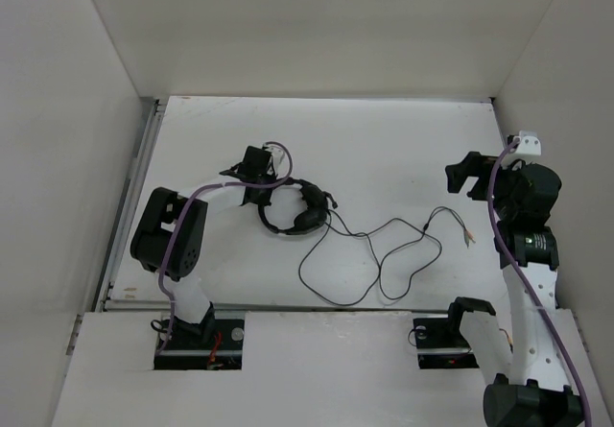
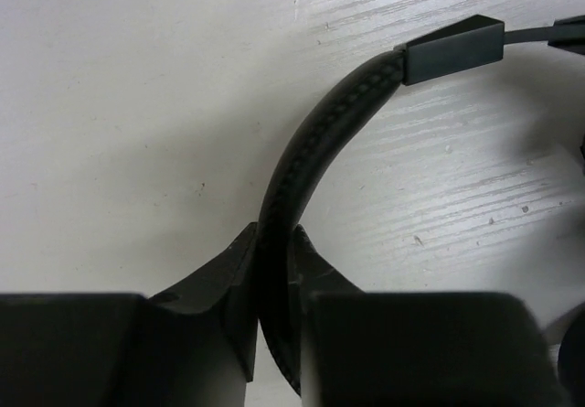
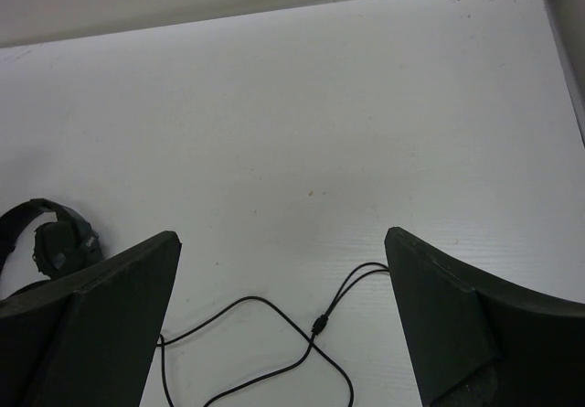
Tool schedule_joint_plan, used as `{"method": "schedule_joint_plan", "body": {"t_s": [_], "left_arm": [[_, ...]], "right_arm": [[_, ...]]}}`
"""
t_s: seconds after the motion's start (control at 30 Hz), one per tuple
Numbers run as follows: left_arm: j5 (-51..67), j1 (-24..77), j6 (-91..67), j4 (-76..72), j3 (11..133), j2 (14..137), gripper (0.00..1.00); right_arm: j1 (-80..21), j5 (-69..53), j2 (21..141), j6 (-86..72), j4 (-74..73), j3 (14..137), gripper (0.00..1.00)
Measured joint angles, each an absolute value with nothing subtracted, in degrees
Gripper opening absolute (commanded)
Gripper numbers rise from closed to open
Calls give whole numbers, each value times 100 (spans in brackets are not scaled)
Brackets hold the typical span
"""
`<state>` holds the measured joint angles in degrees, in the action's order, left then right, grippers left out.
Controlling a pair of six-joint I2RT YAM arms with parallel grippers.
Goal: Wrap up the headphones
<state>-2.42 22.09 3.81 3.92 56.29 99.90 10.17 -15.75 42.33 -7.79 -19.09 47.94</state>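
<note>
The black headphones lie on the white table left of centre. Their thin black cable runs right in loose loops and ends in small plugs. My left gripper is shut on the padded headband, which passes between the two fingers in the left wrist view. My right gripper is open and empty, above the table near the right wall, beyond the plugs. In the right wrist view the cable lies between and below its fingers, and an earcup shows at the left edge.
White walls enclose the table on the left, back and right. A metal rail runs along the table's left edge. Purple cables run along both arms.
</note>
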Motion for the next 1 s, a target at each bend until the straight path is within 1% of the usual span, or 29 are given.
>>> {"method": "schedule_joint_plan", "body": {"t_s": [0.07, 0.27, 0.37, 0.47, 0.6, 0.8, 1.0], "left_arm": [[-158, 2206, 388, 395, 5629, 9992, 0], [119, 2152, 207, 499, 5666, 9966, 0], [370, 2224, -38, 847, 5730, 9837, 0], [609, 2287, -226, 1343, 5972, 9559, 0], [919, 2270, -436, 1892, 6674, 9083, 0], [1358, 1900, -698, 2040, 7808, 8239, 0], [1946, 1293, -1151, 2145, 7988, 7616, 0]], "right_arm": [[1015, -1577, 4230, -779, -1909, 4794, 100], [989, -1796, 4200, -714, -1953, 4794, 100], [838, -1984, 4191, -578, -2047, 4799, 100], [447, -2202, 4237, -320, -2281, 4880, 100], [-102, -2440, 4405, -23, -2504, 5186, 100], [-720, -2521, 4821, 110, -2484, 5769, 100], [-1500, -2665, 5371, -137, -2307, 6364, 100]]}}
